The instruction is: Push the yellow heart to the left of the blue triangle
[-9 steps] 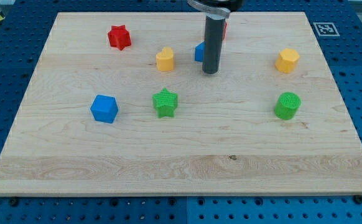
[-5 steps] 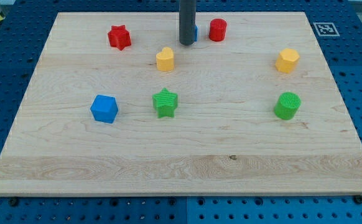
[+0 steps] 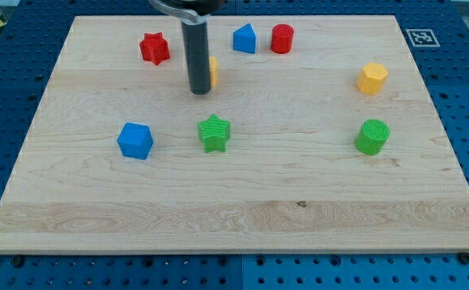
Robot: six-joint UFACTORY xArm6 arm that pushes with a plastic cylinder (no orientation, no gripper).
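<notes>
tip (image 3: 200,91) touching yellow heart (image 3: 212,71) on its left-near side, heart mostly hidden by rod | no fingers, bare rod | blue triangle (image 3: 244,39) far-right of heart | heart likely light, rigid, slides easily: push a flat side

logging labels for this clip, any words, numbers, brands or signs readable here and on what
No readable words, numbers or brand names anywhere.
One sign only: a black-and-white square fiducial marker at the wooden board's top right corner; it is a pattern, not text.
The coloured blocks and the rod carry no lettering.
</notes>
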